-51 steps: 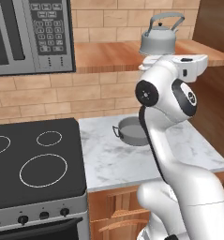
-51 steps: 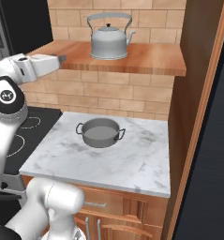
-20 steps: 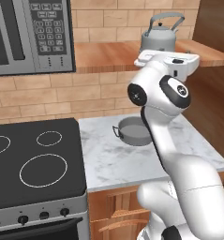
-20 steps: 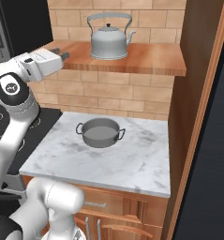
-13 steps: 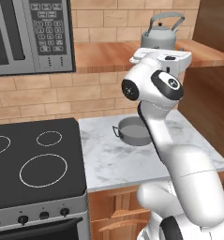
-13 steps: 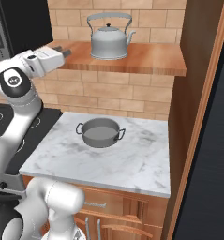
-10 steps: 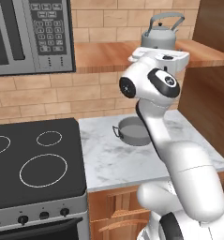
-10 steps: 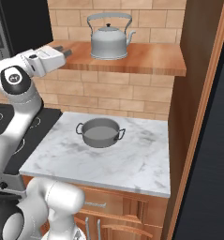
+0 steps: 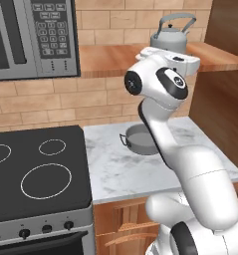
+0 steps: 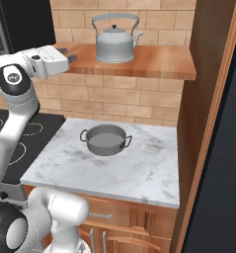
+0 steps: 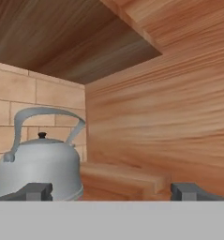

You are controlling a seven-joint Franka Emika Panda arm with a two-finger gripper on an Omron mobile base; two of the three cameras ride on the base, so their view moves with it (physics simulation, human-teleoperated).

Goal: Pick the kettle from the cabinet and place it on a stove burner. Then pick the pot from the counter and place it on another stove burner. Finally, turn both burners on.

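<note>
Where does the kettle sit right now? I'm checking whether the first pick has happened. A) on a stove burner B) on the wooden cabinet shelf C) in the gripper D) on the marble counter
B: the kettle stands on the cabinet shelf, with the open gripper short of it and to one side.

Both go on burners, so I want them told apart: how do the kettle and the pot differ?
The kettle has a domed lid, spout and arched overhead handle; the pot is lidless with two side loop handles. The kettle stands up on the cabinet; the pot sits lower on the counter. Both are grey metal and upright.
</note>
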